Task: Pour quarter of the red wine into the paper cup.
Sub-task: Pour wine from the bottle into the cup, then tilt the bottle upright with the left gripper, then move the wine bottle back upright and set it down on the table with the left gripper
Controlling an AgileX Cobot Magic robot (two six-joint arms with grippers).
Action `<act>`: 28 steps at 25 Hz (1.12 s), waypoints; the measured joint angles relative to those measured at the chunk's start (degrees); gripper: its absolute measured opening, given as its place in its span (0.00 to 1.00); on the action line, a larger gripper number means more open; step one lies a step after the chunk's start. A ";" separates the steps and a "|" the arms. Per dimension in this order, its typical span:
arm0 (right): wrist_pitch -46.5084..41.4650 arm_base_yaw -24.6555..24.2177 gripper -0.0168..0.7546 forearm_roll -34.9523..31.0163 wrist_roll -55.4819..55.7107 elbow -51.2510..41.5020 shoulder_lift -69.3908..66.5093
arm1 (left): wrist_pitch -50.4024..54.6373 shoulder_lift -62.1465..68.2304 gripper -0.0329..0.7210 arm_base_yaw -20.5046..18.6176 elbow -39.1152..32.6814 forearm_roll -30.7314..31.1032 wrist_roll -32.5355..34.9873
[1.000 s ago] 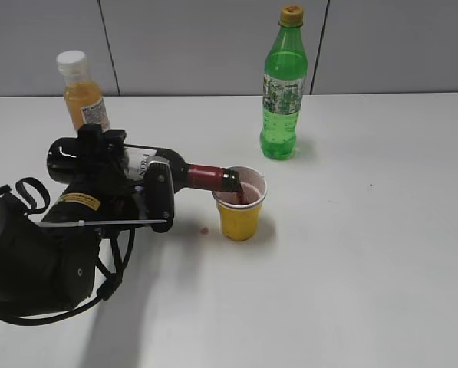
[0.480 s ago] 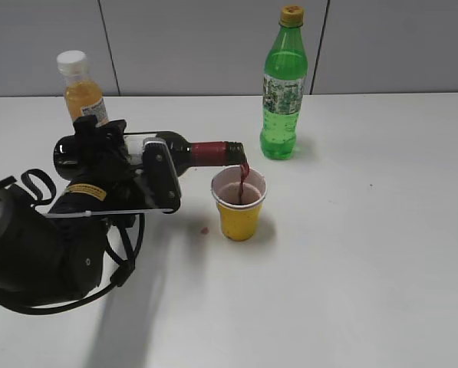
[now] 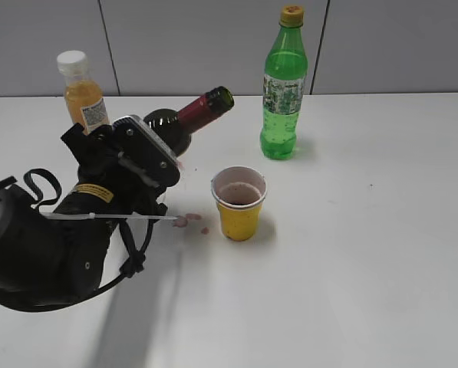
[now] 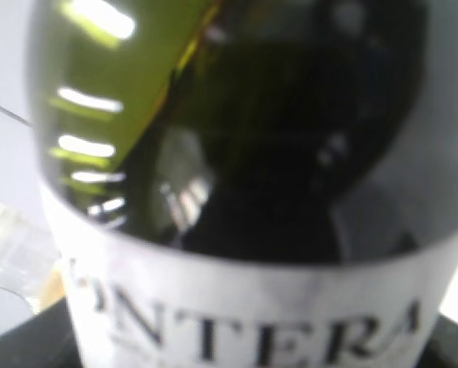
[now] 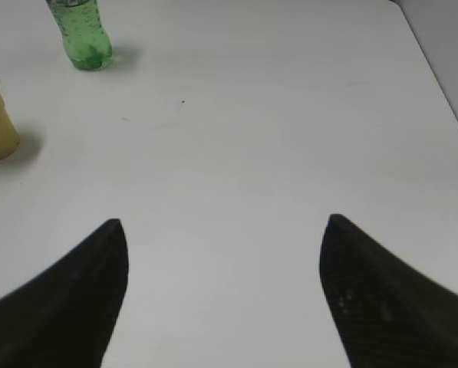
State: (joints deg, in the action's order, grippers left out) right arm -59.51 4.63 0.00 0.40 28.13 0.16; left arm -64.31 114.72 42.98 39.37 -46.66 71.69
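The left fingers [image 3: 148,157] were clamped on the wine bottle [image 3: 184,121], which leaned w/ its open neck pointing up and right, away from the paper cup [image 3: 239,204]. The cup stood on the white counter [image 3: 367,230] just right of the arm, w/ red wine inside. The right fingers [image 5: 222,295] were spread wide, holding nothing, well apart from the cup.

Risks: small pink drops [image 3: 190,222] lay on the counter near the cup, so more could drip from the wet neck. Setting the bottle down crooked could tip it. The juice bottle [image 3: 81,90] stood close behind the arm & could get bumped. The green soda bottle [image 3: 284,84] was further back, not in the way.
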 joint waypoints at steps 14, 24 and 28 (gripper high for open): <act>0.00 0.00 0.79 0.00 0.00 0.00 0.00 | 5.63 -0.33 0.75 -6.86 0.00 27.73 -52.20; 0.00 0.00 0.79 0.00 0.00 0.00 0.00 | 5.40 -0.45 0.75 -20.32 1.65 58.90 -75.54; 0.00 0.00 0.79 0.00 0.00 0.00 0.00 | 4.82 0.69 0.75 -23.56 5.45 66.92 -75.84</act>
State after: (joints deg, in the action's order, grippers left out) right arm -59.50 4.63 0.00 0.40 28.13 0.16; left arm -59.49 115.41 19.43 44.82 20.26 -4.15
